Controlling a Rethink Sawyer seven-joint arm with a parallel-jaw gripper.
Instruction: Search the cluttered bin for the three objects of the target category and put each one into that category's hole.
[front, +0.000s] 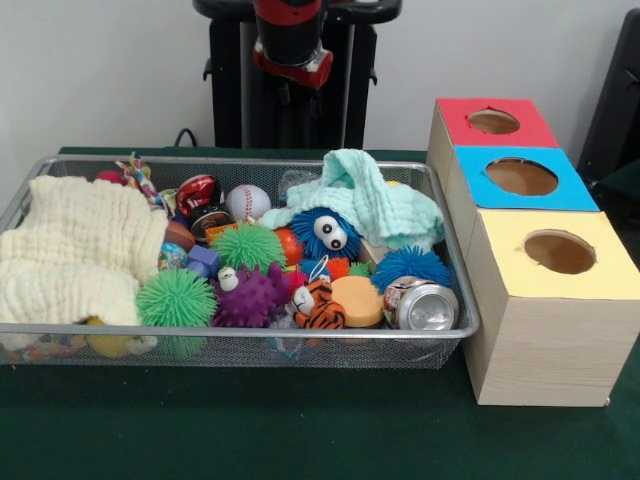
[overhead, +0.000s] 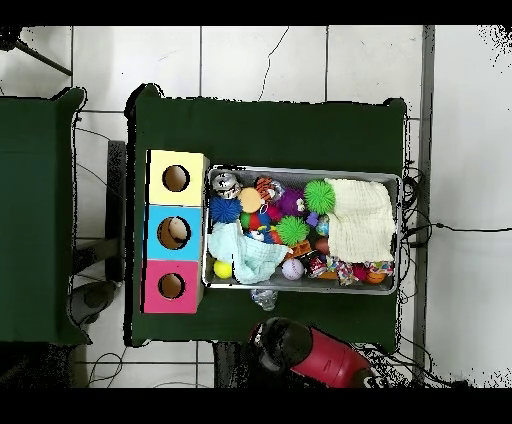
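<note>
while you scan the table, note the wide silver wire-mesh bin (front: 440, 190) sits on the green cloth (front: 300, 430), crammed with toys. inside it, a cream waffle cloth (front: 75, 255) lies at nine o'clock, a mint knitted cloth (front: 375, 200) at one o'clock, a white baseball (front: 247, 201) at twelve, a crushed silver can (front: 422, 305) at four. just beside the bin at three o'clock stand three wooden boxes with round holes: yellow top (front: 550, 250), blue top (front: 520, 178), red top (front: 495, 122). the red and black gripper (front: 291, 45) hangs drawn back at twelve o'clock; you cannot tell how its claw stands.
</note>
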